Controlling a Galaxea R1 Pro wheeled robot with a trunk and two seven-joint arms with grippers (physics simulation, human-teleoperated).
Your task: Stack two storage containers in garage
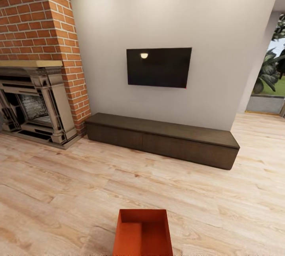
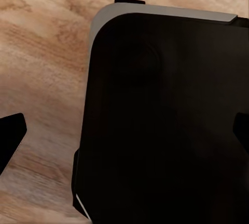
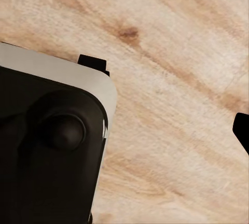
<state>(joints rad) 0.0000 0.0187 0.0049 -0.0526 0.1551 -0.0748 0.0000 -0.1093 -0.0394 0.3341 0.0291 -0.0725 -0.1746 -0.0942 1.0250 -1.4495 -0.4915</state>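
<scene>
In front of me, at 6 o'clock in my head view, one orange-red container [image 1: 143, 232] sits on the light wood floor [image 1: 59, 184], open side up. At 12 o'clock hangs a black TV [image 1: 158, 67] on the white wall [image 1: 221, 42], with a long dark bench [image 1: 162, 139] under it. At 9 o'clock stands the brick fireplace [image 1: 35, 90]. My wrist cameras look down on the wood planks and my dark base [image 2: 166, 120]. Only dark finger tips [image 2: 10, 135] show at the picture edges, so my hands are wide open.
</scene>
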